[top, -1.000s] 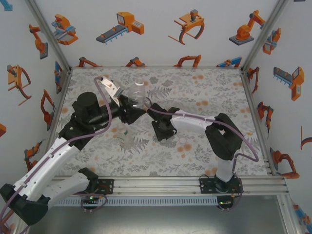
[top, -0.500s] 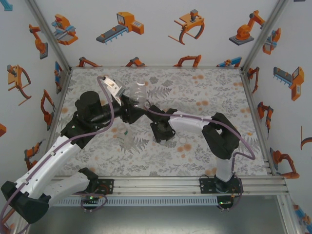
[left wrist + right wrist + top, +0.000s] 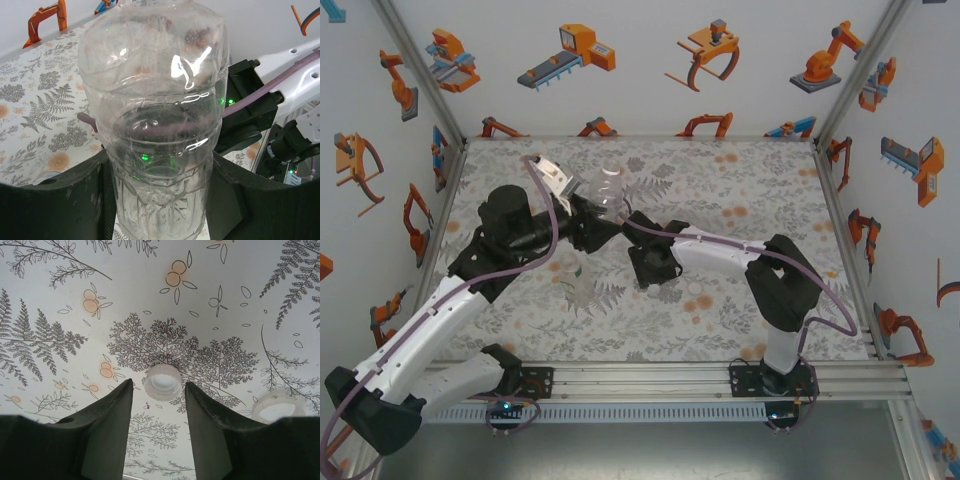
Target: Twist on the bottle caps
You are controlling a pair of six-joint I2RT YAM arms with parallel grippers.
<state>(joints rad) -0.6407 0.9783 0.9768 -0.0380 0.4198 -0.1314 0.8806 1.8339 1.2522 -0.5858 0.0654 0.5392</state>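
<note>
**Right wrist view: a white cap lies at the tips of spread fingers while the other arm holds a bottle**

The right gripper (image 3: 159, 386) points down at the floral table cover (image 3: 225, 300) with its two dark fingers spread apart. A white cap (image 3: 162, 381) lies on the cover in the gap at their tips, and neither finger appears to touch it. It seems to lie hollow side up. At 4 o'clock from it sits a second round pale piece (image 3: 274, 407); I cannot tell whether this is a cap or a bottle mouth.

From the top external camera, a clear bottle (image 3: 608, 190) sits at about 11 o'clock from the table's middle. The left gripper (image 3: 160, 202) is pressed together on it, with one dark finger on either side of its ribbed lower part.

Likely risks: closing off-centre could skid or flip the light cap on the smooth cover. A cap picked up hollow side up would meet the neck wrongly. The thin bottle could twist in the grip or cross-thread if the two are misaligned.

The left arm stretches from 7 o'clock diagonally towards the middle. The right arm folds at 4 o'clock, with its forearm reaching left and its wrist tipped down.
</note>
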